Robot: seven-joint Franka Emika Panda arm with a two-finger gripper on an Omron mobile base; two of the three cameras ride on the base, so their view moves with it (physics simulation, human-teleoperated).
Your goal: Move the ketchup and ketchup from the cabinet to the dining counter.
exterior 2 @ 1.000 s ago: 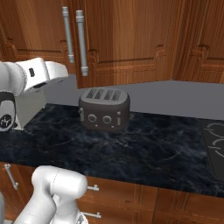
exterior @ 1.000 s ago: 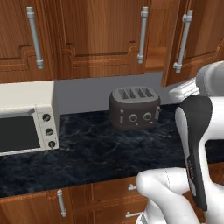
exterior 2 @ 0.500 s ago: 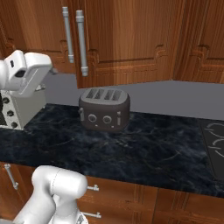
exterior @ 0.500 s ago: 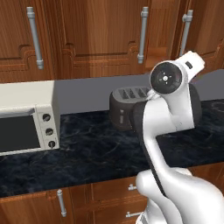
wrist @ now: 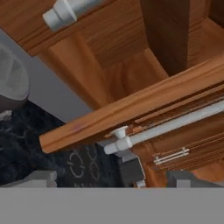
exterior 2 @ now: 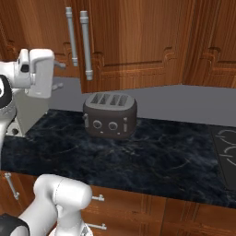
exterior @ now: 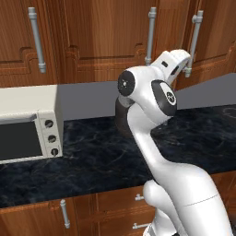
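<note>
The cabinet (exterior: pixel 110 41) of reddish-brown wood hangs above the black counter, its doors fitted with long silver bar handles (exterior 2: pixel 85 46). My gripper (exterior 2: pixel 58 75) is raised in front of it, open, with nothing between its fingers. From the left base it shows as the white hand (exterior: pixel 183 64) beside the lower end of a handle (exterior: pixel 195 41). Through the hand camera, a silver handle (wrist: pixel 175 124) and a wooden door edge (wrist: pixel 131 109) lie close ahead of my gripper (wrist: pixel 113 179). The ketchup bottles are hidden. The dining counter is out of view.
A dark toaster (exterior 2: pixel 110 115) stands on the black marbled counter (exterior 2: pixel 156 161) below the cabinet. A pale toaster oven (exterior: pixel 27 124) sits at the left. A stove burner (exterior 2: pixel 226 143) lies at the far right. Lower wooden drawers (exterior: pixel 106 207) run under the counter.
The arm has swung and folded upward in front of the toaster. The hand has turned toward the cabinet handle. The jaws stay wide apart.
</note>
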